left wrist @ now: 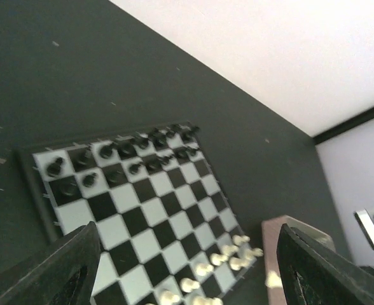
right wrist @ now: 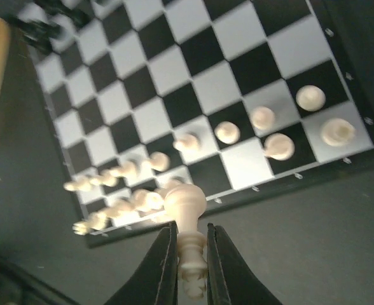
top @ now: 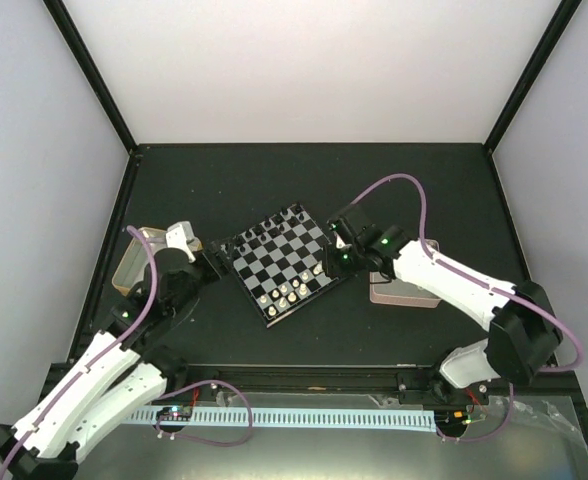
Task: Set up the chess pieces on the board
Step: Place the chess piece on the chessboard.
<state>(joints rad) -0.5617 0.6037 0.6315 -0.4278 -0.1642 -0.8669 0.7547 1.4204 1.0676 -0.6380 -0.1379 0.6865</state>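
Clearly the step in hand is placing one man: the right gripper (right wrist: 190,229) has its jaws pinching a small cream-white chess piece (right wrist: 186,206) by its narrow stem. The piece's broad rounded end sticks out past the black fingertips (right wrist: 166,238). Which end is the foot I cannot tell from the wrist view.

In the overhead view the right gripper (top: 334,262) hangs at the right-hand edge of the small square chessboard of black and pale squares (top: 282,255). The cream-white pieces (right wrist: 263,117) fill the two rows along the near rim, and the black pieces (left wrist: 130,152) fill the two rows on the far side. One pale square (right wrist: 245,164) in the rim row looks vacant, between standing men. Another gap may be hidden behind the held piece.

To do this well, I would carry the piece over that vacant square and come down straight, not slanting. The neighbours stand just beside the gap and a sideways brush could topple them. The foot should meet the square flat before the jaws part, and they should part only a little. After that the gripper should lift straight up.

The left gripper (left wrist: 187,279) has its jaws spread wide on nothing. It sits near the board's left corner (top: 211,263), apart from the pieces, and is best kept there.
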